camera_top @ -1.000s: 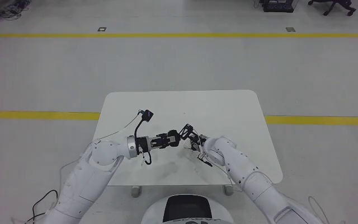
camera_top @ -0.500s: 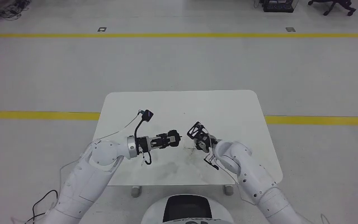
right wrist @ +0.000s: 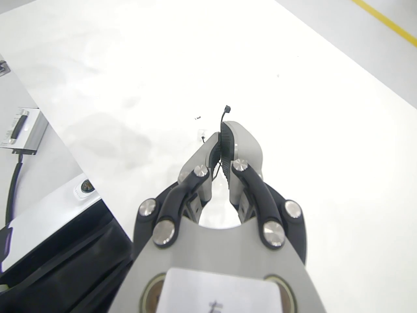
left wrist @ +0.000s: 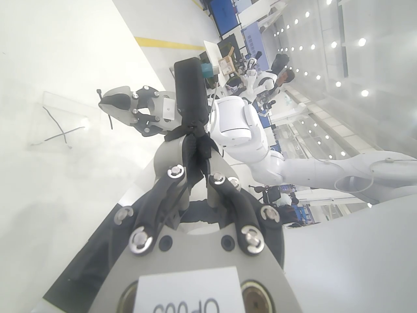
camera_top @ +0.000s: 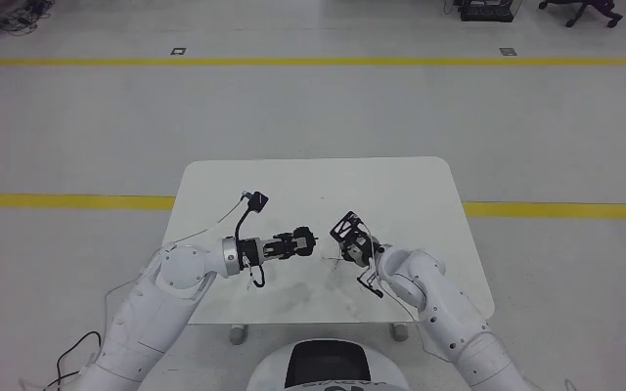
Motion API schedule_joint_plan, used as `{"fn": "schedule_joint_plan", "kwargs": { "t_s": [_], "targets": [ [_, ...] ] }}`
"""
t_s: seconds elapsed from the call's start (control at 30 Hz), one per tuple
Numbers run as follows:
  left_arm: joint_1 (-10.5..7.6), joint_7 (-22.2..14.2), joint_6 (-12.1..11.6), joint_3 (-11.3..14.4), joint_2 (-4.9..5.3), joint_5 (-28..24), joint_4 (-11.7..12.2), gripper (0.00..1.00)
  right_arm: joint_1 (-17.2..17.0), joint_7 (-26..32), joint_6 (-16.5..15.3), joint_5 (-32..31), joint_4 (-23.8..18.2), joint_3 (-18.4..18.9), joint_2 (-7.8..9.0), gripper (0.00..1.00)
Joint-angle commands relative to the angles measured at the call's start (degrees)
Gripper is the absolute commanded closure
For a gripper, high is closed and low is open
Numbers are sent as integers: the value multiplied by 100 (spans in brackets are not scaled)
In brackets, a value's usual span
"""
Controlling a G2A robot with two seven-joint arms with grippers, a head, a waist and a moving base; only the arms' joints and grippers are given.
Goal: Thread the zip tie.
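**The right claw (right wrist: 221, 135) pinches the zip tie (right wrist: 227, 109); the left claw (left wrist: 194, 140) is closed facing it**

The right claw has its pads pressed together on the zip tie. The small head pokes out past the fingertips, and a thin length of strap runs back between the pads. From the left wrist view the same tie hangs at that claw's tip, its tail drooping toward the surface (camera_top: 391, 186). The left claw has its black pads tight against each other. A hair-thin dark line runs by its linkage, but I cannot tell whether anything is gripped there.

In the top view the two claws face each other just below the middle of the frame, near but apart, over the white surface.

A clear sleeve (left wrist: 53, 109) lies flat on the surface near the right claw's tip, with two thin dark strands (left wrist: 63, 133) crossed on it. A dark fleck (right wrist: 197, 118) sits on the surface ahead of the right claw. Off the surface's edge, a grey box (right wrist: 19, 130) with a handle and a black cable (right wrist: 13, 184) lie on the floor. Yellow lines (camera_top: 293, 62) cross the floor along the top of the top view and level with the surface's middle.

In the left wrist view a black block (left wrist: 190, 89) on the right wrist hides the back of that claw. The strap's far end is lost between the right pads.
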Motion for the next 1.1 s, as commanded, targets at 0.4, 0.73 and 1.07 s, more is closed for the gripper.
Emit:
{"fn": "schedule_joint_plan", "kwargs": {
  "t_s": [0.4, 0.73, 1.07],
  "targets": [
    [-139, 578, 1311, 259, -36, -310, 290, 100, -1011, -2720, -28, -995, -896, 479, 268, 100],
    [-278, 638, 1442, 339, -39, -159, 309, 100, -975, -2653, -28, -911, -809, 329, 340, 100],
    [85, 1220, 1971, 172, -29, -792, 171, 100, -1098, -3622, -28, -738, -842, 425, 391, 100]
  ]
}}
